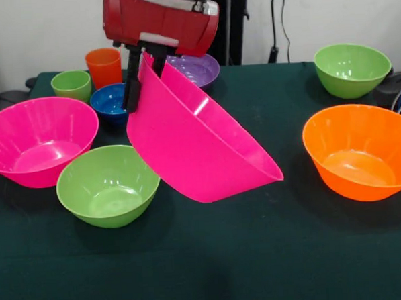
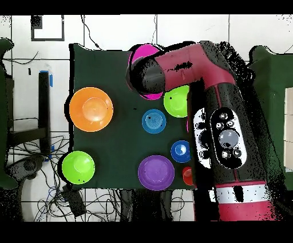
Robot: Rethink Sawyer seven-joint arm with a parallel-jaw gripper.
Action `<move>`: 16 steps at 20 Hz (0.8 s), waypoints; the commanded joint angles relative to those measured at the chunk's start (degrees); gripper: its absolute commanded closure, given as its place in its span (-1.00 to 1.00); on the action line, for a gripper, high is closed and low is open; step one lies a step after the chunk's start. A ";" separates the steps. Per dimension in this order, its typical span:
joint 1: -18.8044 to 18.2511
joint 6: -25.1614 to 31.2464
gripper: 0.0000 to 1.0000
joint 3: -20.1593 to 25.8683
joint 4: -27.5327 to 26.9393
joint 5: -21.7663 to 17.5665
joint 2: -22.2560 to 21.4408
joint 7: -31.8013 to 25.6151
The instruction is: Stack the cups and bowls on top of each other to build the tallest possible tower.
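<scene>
Gripper (image 1: pixel 137 72), black-fingered under a red wrist, pinches the rim of a big pink bowl (image 1: pixel 200 146) and holds it lifted and steeply tilted above the dark green cloth (image 1: pixel 260 254). That bowl is glossy, smooth plastic, round with flaring sides. Beside and below it sit a green bowl (image 1: pixel 108 185) and a second pink bowl (image 1: pixel 37 140). Behind the gripper stand a small blue bowl (image 1: pixel 110 101), an orange tumbler (image 1: pixel 104 66) and a light-green cup (image 1: pixel 71 84).

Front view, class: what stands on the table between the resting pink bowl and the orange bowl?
In the front view, between the resting pink bowl and the orange bowl sits a green bowl; the tilted pink bowl is held in the air by the gripper.
</scene>
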 commanded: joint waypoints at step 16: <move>25.50 -11.77 1.00 -31.15 -1.06 -33.92 0.74 44.09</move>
